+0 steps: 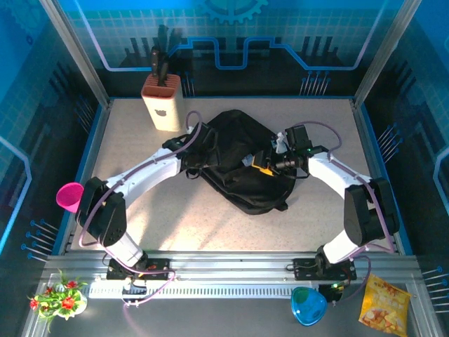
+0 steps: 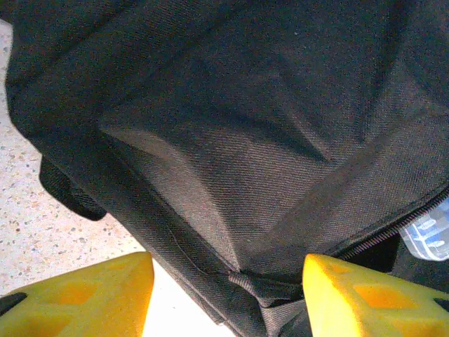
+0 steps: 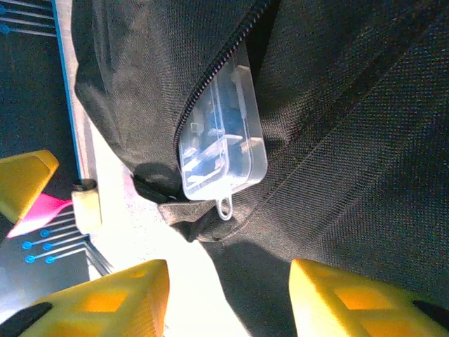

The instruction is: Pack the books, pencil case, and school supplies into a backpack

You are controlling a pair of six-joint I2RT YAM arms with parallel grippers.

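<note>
L arm (image 1: 144,174) & R arm (image 1: 335,174) bent inward, L gripper (image 2: 228,267) jaws apart, R gripper (image 3: 230,274) jaws apart

A speckled beige worktop (image 1: 140,232) sits inside an enclosure of glossy blue walls (image 1: 280,35) printed with circuit-style lines. Silver metal posts (image 1: 74,53) frame the corners. A metal rail (image 1: 231,267) runs along the near edge. Bright light falls from above.

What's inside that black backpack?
A clear plastic case pokes out through the open zipper of the backpack, partly tucked inside. Anything deeper is covered by the black fabric.
</note>
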